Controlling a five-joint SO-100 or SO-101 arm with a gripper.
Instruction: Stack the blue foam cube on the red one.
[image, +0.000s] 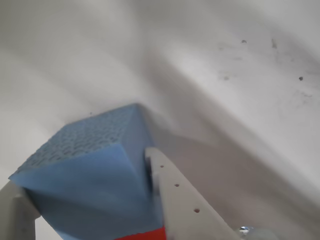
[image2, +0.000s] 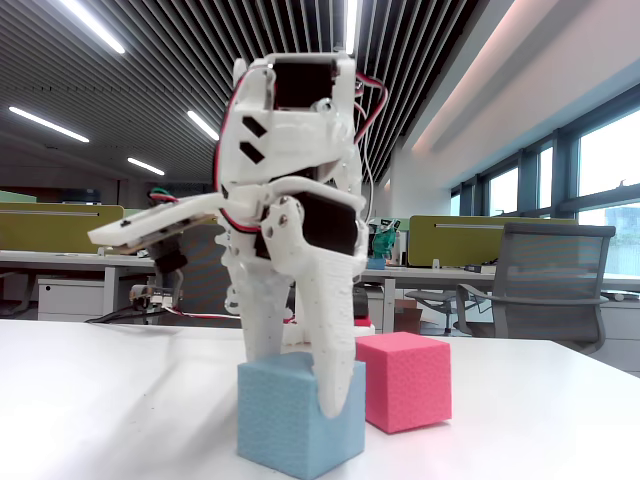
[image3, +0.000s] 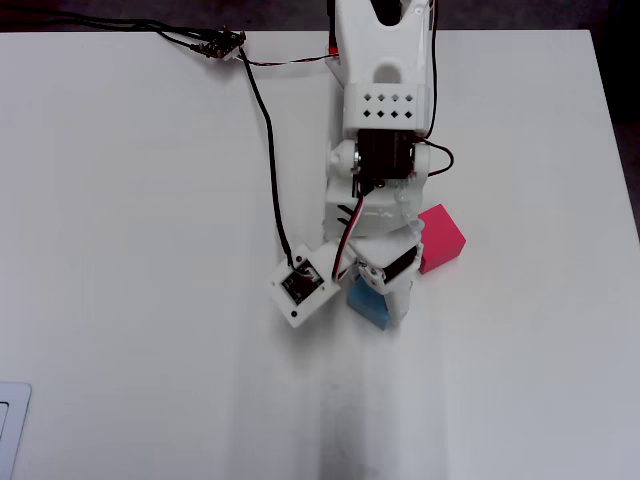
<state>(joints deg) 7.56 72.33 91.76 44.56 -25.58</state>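
Both cubes show in fixed view; wrist view shows the blue foam cube (image: 92, 175) and a strip of the red one.

Bright and even under ceiling strip lights (image2: 85, 28), soft shadows on the table (image3: 150, 250), wrist view blurred.

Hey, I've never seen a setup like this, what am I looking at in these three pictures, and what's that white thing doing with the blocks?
The white thing is a small robot arm on a white table. One picture comes from a camera on its wrist, one from a camera at table height, one from above. Two foam cubes sit on the table: a blue cube and a pink-red cube beside it. The gripper, the arm's two-finger claw, is lowered around the blue cube, a finger on each side. The cube is not yet lifted.
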